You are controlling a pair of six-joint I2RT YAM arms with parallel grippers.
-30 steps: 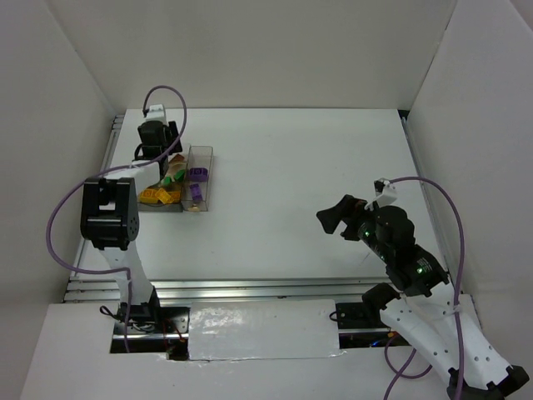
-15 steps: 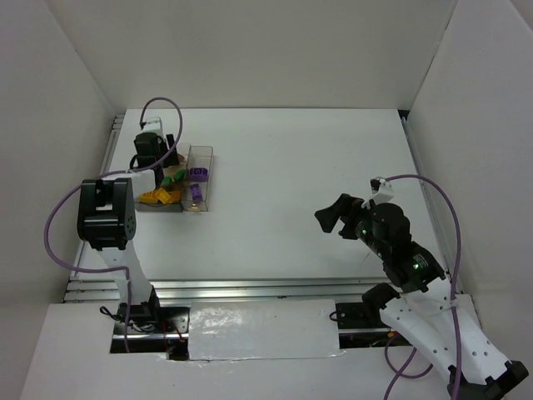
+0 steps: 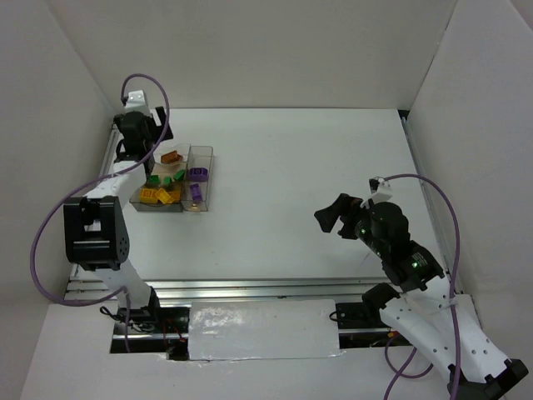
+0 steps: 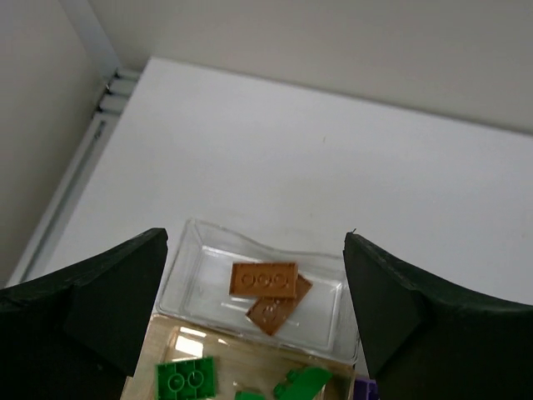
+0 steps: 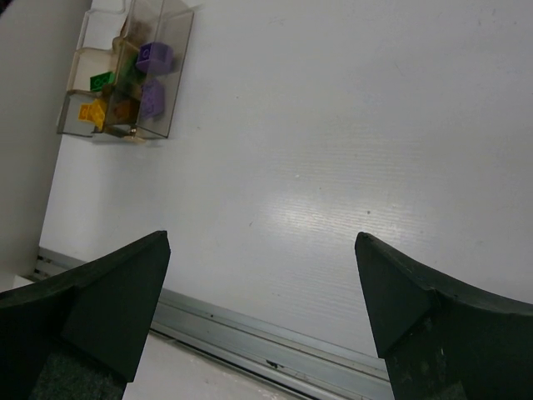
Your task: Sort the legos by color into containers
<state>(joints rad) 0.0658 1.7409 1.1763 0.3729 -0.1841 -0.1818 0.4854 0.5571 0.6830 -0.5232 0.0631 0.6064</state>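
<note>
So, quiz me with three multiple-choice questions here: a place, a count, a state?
1. Where are the purple bricks? A in the narrow bin; B outside the bins; C in a claw.
2. How many brown-orange bricks show in the left wrist view? A one; B two; C five.
3. The right claw is: A open, empty; B shut on a brick; C inside a bin.
Answers: 1 A, both lie inside its clear walls. 2 B, two lie there. 3 A, nothing sits between its halves.

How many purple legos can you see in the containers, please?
2. The farther purple lego sits about midway along the narrow container. The nearer purple lego lies beside it toward the arms, in the same container. Others could be hidden behind the walls.
</note>
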